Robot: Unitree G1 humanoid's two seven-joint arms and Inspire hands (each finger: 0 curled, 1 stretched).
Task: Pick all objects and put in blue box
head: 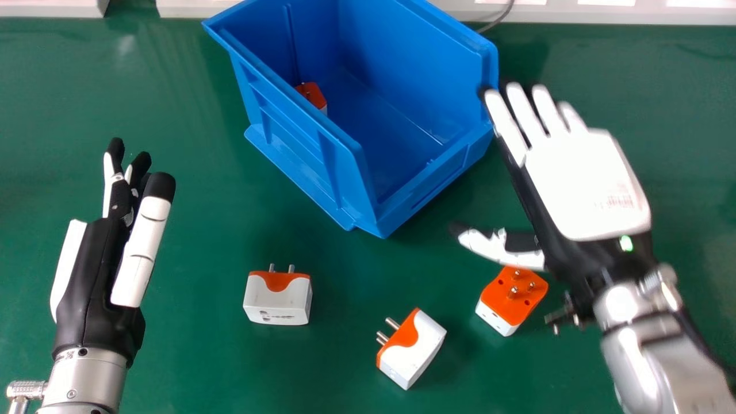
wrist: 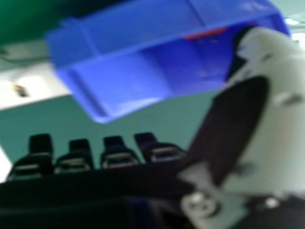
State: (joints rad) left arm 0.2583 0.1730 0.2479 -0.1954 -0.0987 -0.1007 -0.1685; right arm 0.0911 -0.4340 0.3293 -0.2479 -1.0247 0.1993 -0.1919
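My right hand point(head: 586, 178) is held with straight fingers just right of the blue box point(head: 345, 144) in the head view, its thumb reaching left above an orange-topped adapter point(head: 512, 296). Its thumb and straight fingers also mark the right hand point(wrist: 281, 124) in the right hand view, with the blue box point(wrist: 119, 43) beyond. A white and orange adapter point(head: 279, 296) stands in front of the box, and another adapter point(head: 411, 348) lies tilted nearer me. Inside the box is one adapter point(head: 312, 95), partly hidden by the wall. My left hand point(head: 109, 247) is held open at the left.
The green table point(head: 190, 345) carries everything. A pale ledge point(head: 604, 12) runs along its far edge, where a grey cable point(head: 499, 20) comes down behind the box. The box's raised left wall faces the left hand's side.
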